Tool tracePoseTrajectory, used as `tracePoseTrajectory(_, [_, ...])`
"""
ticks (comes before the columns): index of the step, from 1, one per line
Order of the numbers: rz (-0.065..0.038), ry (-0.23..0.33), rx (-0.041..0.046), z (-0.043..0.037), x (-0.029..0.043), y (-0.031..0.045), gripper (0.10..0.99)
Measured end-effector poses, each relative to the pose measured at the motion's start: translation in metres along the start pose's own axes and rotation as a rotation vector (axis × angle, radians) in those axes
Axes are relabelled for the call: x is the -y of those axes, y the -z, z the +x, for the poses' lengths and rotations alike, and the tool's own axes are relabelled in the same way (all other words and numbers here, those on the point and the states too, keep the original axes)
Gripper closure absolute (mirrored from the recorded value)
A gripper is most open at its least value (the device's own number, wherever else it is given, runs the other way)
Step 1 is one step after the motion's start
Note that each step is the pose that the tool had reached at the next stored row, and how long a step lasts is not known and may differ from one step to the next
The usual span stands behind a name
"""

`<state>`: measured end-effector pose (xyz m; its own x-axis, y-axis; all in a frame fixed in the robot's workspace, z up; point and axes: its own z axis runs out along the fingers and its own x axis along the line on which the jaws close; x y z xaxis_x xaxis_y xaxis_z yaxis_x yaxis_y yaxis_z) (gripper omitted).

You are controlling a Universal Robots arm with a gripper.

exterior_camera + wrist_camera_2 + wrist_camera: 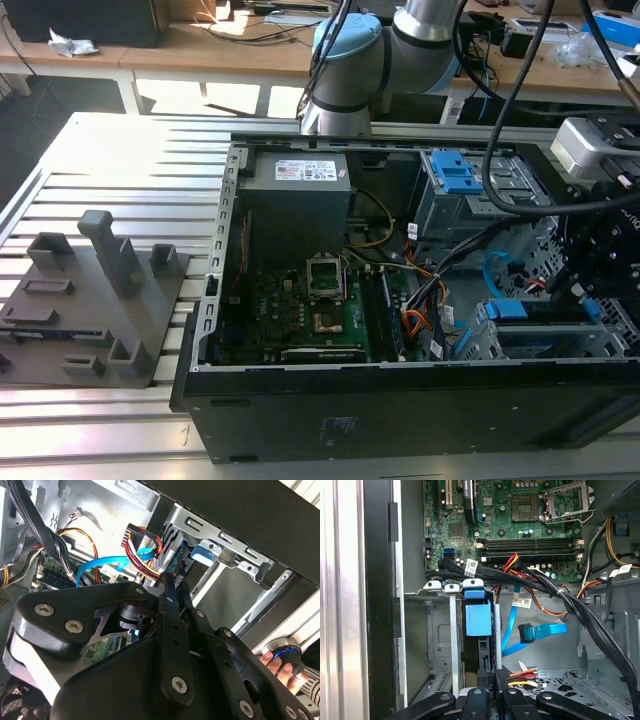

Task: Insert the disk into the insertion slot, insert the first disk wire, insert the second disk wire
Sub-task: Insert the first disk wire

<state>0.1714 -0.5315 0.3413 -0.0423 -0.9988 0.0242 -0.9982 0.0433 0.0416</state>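
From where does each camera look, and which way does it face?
Exterior view: off the arm, above, looking down into the open computer case; the arm stands beyond it.
First wrist view: on the wrist, looking past the gripper at the motherboard.
Second wrist view: on the wrist, looking past the gripper at the metal cage; a person's hand at the edge.
Both wrist views share the gripper, the first disk wire and the second disk wire.
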Motion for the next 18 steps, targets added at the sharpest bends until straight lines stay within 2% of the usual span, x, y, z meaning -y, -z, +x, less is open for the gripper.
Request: tracePoseTrajectory(18, [0.0, 0.0, 0.0005, 0.0003, 0.0017, -0.0017, 0.914])
